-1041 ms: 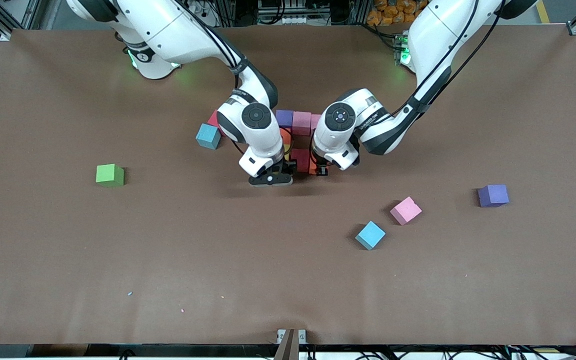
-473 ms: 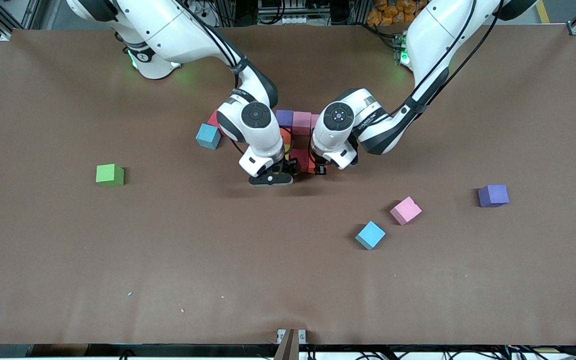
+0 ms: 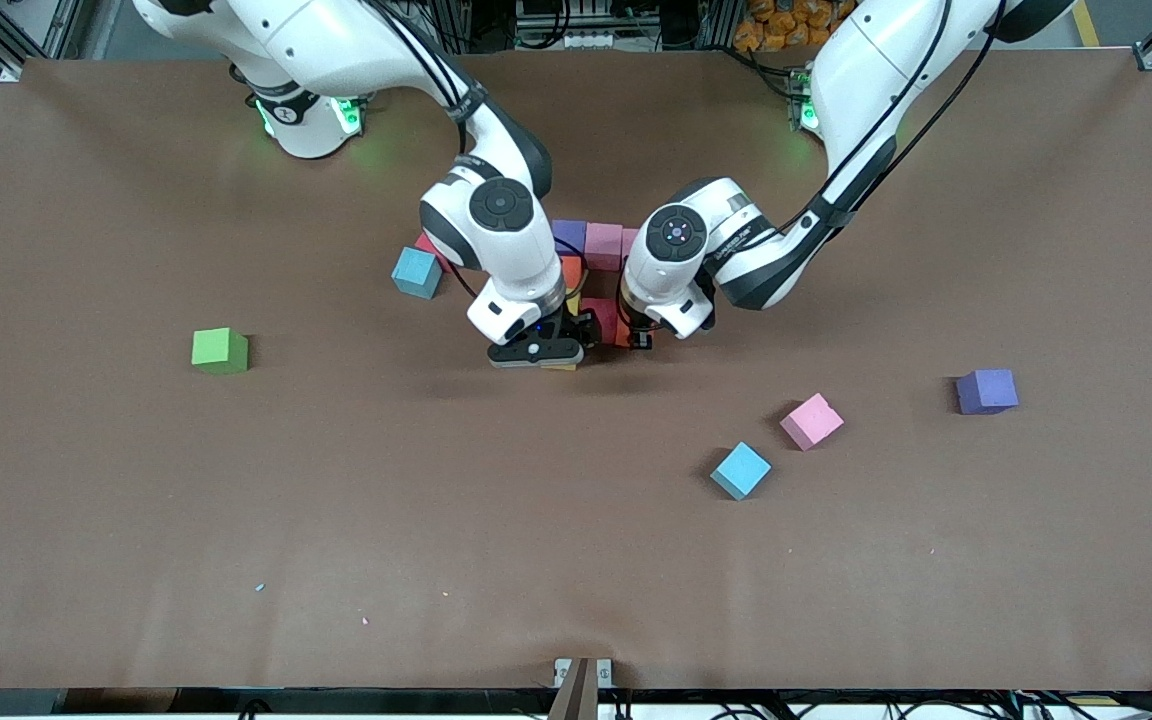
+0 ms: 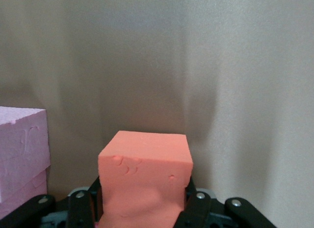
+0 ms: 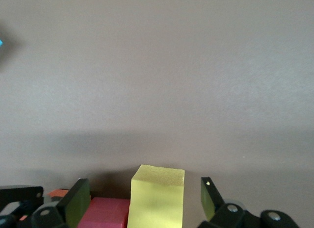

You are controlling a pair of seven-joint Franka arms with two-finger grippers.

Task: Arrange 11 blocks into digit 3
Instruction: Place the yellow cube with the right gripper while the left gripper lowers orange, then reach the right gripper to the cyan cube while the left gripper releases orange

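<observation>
The right gripper (image 5: 142,198) had lifted, its fingers spread clear of the yellow block (image 5: 157,196) set at the digit 3 (image 3: 596,285). The left gripper (image 4: 142,208) pinched an orange block (image 4: 144,181) (light, dentable foam, we judged) by opposite faces, beside it.

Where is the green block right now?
In the front view the green block sits alone on the brown table, toward the right arm's end, away from the cluster of blocks in the middle.
</observation>
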